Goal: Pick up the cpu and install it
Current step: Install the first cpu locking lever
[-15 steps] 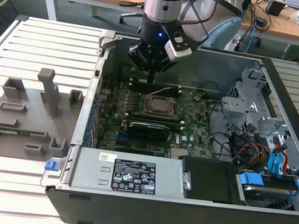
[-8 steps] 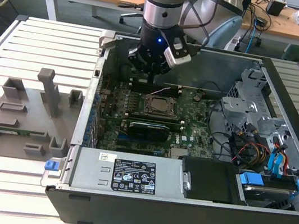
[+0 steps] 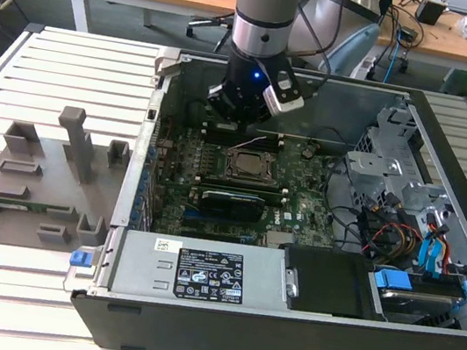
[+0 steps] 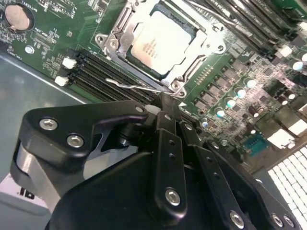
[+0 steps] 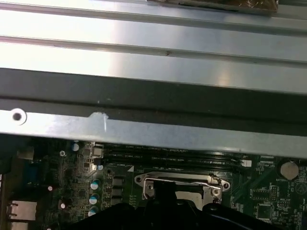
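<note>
1. Cpu (image 4: 158,42) already lies in the socket frame (image 4: 115,36) at the middle of the motherboard (image 3: 295,204), seen in the second wrist view.
2. Tool (image 4: 165,103) hovers near the socket's 5 o'clock corner, narrowed and holding nothing.
3. Risk: dropping straight down could snag the wire lever (image 4: 132,86) or scrape the memory slots (image 4: 96,72).
</note>
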You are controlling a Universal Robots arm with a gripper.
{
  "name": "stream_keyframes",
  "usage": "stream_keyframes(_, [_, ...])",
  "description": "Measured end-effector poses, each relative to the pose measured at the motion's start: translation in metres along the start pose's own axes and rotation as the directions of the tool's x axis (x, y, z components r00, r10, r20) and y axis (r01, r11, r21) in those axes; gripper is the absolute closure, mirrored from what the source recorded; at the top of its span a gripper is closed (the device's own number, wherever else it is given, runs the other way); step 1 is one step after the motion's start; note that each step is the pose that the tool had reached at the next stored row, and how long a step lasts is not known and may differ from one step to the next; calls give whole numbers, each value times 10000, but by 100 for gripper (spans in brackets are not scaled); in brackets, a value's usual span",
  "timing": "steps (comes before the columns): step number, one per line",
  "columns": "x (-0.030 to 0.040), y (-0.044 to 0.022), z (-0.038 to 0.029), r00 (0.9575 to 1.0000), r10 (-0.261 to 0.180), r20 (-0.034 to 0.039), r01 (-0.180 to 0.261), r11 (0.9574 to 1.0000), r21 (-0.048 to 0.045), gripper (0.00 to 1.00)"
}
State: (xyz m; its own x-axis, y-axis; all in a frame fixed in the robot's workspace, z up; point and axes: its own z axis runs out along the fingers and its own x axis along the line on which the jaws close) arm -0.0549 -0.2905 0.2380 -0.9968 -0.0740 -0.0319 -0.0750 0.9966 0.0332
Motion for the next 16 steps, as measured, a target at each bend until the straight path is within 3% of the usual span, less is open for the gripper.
stream_keyframes(6, [-17,60,78,9999,-111,-2,111,9999,-5,89])
stream_keyframes(16, [-99,78,206,9997,-231,-13,231,9997,20,89])
